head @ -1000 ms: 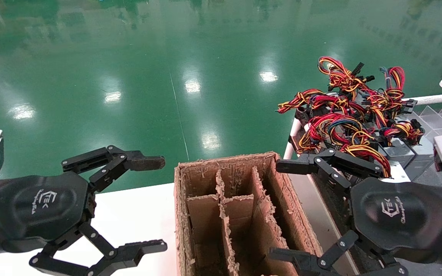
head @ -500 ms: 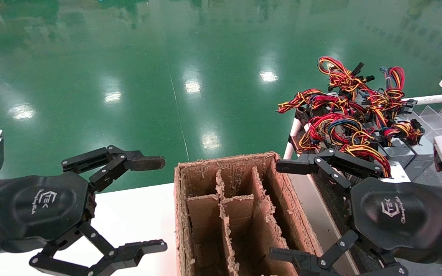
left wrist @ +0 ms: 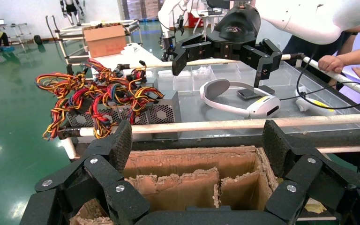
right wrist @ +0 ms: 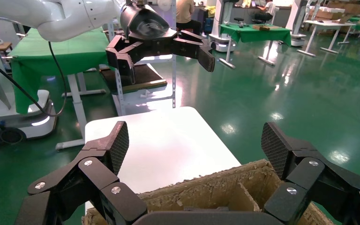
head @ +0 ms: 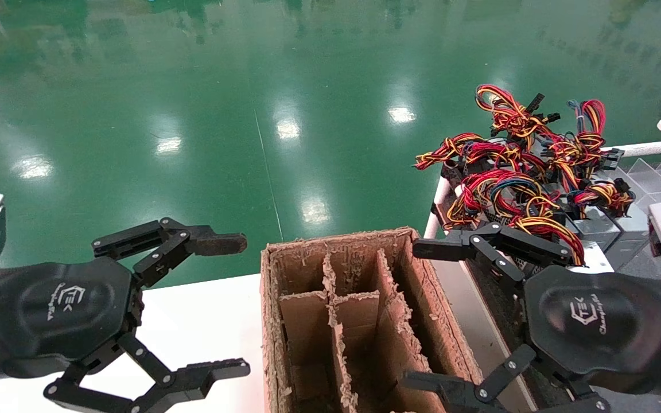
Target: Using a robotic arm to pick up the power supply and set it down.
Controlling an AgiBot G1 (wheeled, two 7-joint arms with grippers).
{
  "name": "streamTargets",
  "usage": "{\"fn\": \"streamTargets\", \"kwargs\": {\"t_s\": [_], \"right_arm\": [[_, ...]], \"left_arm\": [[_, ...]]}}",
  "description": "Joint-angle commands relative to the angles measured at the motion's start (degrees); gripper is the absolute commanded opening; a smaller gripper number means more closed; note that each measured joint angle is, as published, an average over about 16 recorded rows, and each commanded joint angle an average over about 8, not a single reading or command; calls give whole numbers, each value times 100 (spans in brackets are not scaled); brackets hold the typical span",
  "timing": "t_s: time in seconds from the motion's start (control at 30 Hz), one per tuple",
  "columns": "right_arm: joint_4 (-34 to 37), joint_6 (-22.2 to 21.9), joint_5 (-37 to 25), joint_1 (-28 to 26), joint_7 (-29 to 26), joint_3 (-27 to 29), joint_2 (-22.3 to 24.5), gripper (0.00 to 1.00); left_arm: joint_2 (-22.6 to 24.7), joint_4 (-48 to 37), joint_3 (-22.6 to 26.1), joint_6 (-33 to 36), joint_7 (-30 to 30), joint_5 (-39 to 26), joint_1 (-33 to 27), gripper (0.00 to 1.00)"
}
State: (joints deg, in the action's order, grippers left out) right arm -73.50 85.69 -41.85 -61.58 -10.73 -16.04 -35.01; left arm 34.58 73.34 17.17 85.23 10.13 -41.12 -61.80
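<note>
Several silver-grey power supplies (head: 502, 215) lie together on the cart at the right, under tangled red, yellow and black wires (head: 514, 166). In the left wrist view the nearest power supply (left wrist: 161, 110) shows its perforated grille. My left gripper (head: 227, 306) hangs open over the white table, left of the cardboard box. My right gripper (head: 425, 315) hangs open over the box's right wall, in front of the power supplies and apart from them. Both hold nothing. Each wrist view shows its own open gripper (left wrist: 199, 145) (right wrist: 194, 145) over the box.
A worn cardboard box (head: 342, 244) with inner dividers stands between the grippers. The white table (head: 204, 321) lies to its left. A white tube rail (left wrist: 262, 124) borders the cart, which also holds a white headset (left wrist: 243, 101) on a clear tray. Green floor lies beyond.
</note>
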Motion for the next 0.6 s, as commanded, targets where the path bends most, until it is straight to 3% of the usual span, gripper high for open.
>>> {"fn": "streamTargets", "kwargs": {"t_s": [0.03,0.6], "right_arm": [[0,0,0,0,0,0,0,100],[0,0,0,0,0,0,0,100]], "left_arm": [[0,0,0,0,0,0,0,100],[0,0,0,0,0,0,0,100]]}}
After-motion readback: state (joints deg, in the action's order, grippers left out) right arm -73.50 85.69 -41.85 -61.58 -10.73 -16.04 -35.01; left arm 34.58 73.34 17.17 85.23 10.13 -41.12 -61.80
